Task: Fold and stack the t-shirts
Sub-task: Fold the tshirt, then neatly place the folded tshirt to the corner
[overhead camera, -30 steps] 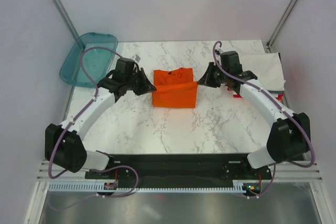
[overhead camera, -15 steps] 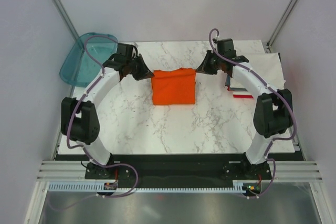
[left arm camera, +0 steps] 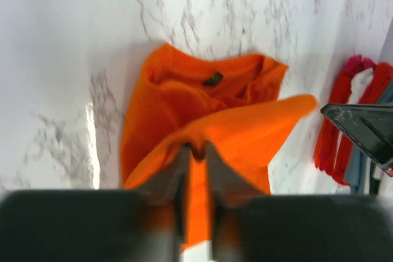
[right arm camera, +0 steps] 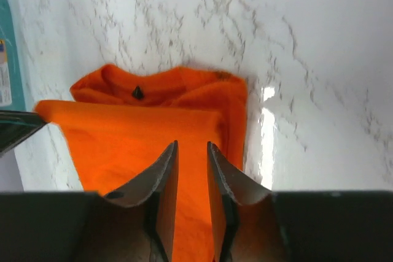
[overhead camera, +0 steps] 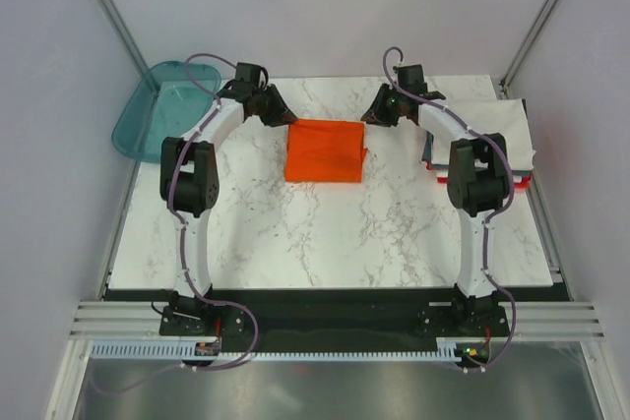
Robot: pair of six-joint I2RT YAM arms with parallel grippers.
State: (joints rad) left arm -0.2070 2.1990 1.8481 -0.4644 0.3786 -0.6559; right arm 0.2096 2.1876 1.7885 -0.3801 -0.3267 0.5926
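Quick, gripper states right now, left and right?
Left gripper: closed on a fold of the orange t-shirt.
Right gripper: jaws slightly apart, orange cloth between; grip cannot be told.

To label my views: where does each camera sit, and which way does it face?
Top external: above, behind the bases, looking down at the orange t-shirt; both arms show.
Left wrist: on the left arm, looking past the left end effector at that shirt.
Right wrist: on the right arm, looking past the right end effector at it.
Shared: all views show that shirt.
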